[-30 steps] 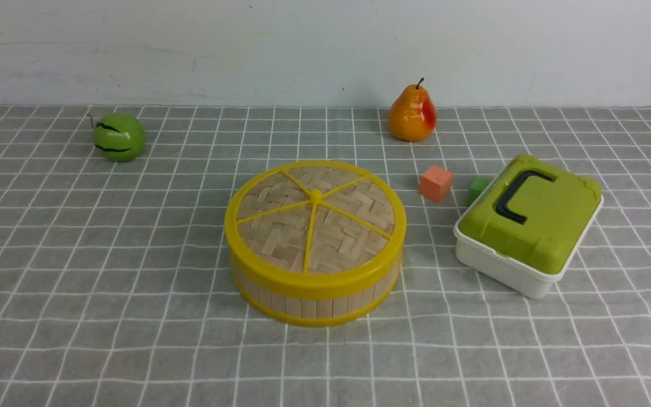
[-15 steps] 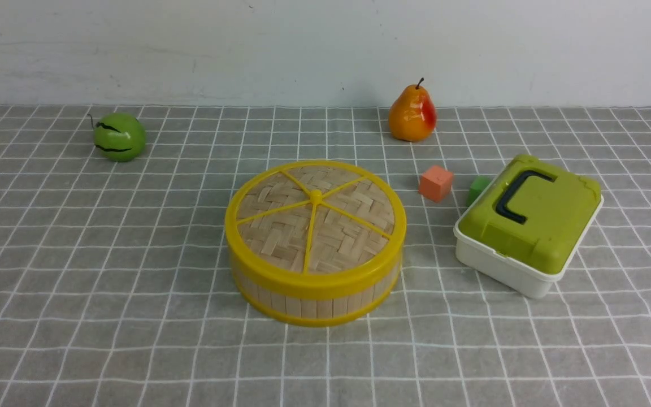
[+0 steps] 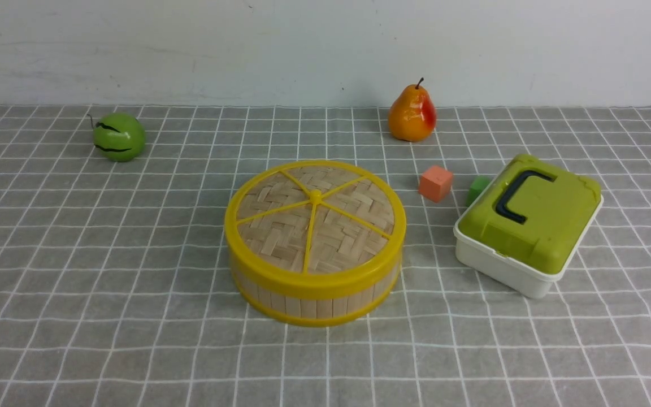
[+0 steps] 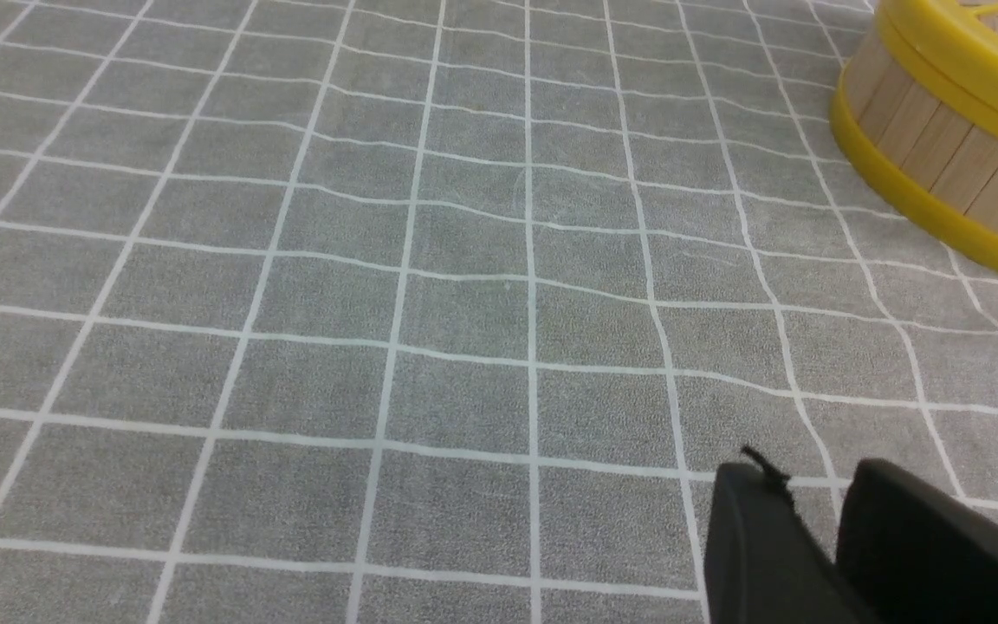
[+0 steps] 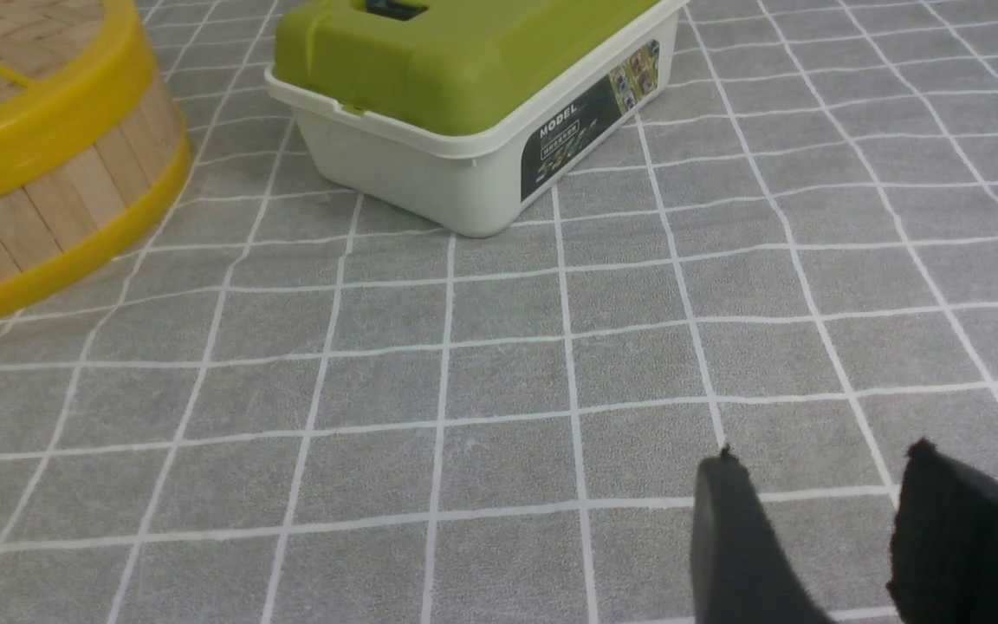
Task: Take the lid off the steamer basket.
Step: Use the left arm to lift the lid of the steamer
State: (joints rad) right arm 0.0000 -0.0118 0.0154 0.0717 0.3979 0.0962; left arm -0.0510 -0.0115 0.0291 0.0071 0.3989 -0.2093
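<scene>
The steamer basket (image 3: 314, 305), a low round tub of pale slats with yellow rims, stands mid-table on the checked cloth. Its lid (image 3: 314, 217), woven bamboo with yellow spokes and a small knob, sits flat on top. Neither arm shows in the front view. In the left wrist view my left gripper (image 4: 811, 472) hovers over bare cloth, well away from the basket (image 4: 941, 147), its fingers a narrow gap apart and empty. In the right wrist view my right gripper (image 5: 824, 459) is part open over bare cloth, away from the basket (image 5: 57, 208), holding nothing.
A white box with a green top (image 3: 529, 223) stands right of the basket. An orange cube (image 3: 435, 183) and a green cube (image 3: 477, 188) lie between them, further back. A pear (image 3: 412, 115) stands at the back, a green fruit (image 3: 118, 136) at the back left.
</scene>
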